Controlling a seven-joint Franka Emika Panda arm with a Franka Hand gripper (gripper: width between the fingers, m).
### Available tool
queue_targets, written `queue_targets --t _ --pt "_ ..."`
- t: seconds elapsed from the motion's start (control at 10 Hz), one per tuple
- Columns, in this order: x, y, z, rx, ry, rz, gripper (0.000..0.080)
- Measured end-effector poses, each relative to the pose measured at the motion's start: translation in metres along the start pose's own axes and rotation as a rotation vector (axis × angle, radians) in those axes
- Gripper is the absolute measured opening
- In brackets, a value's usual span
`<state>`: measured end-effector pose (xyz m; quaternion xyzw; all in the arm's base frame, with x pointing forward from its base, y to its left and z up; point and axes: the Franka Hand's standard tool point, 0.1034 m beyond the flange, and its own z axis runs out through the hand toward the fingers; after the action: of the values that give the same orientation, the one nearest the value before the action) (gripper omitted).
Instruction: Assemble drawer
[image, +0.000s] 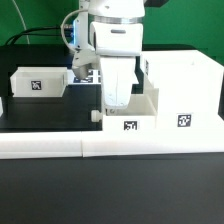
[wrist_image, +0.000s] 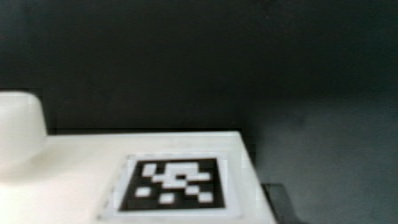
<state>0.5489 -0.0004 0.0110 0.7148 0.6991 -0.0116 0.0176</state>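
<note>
The large white open-fronted housing (image: 186, 88) stands at the exterior view's right. A small white tray (image: 132, 117) with a tag on its near face sits against the housing's left side. My gripper (image: 118, 106) reaches down into this tray, shut on its wall, with the fingers mostly hidden. In the wrist view the tray's tagged face (wrist_image: 178, 182) fills the lower part, very close and blurred, and one dark fingertip (wrist_image: 276, 197) shows beside it. A second small tagged tray (image: 36, 84) lies on the table at the left.
The long low white border rail (image: 110, 146) runs across the middle of the black table (image: 40, 112). A white rounded part (wrist_image: 16, 130) shows at the wrist view's edge. A small knob (image: 97, 115) sticks out of the held tray's left side.
</note>
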Motion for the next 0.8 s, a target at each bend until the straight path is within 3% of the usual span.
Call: queue_targets --t 0.8 --pt "-0.0013 0.0007 0.0001 0.001 -0.001 -0.003 0.0042"
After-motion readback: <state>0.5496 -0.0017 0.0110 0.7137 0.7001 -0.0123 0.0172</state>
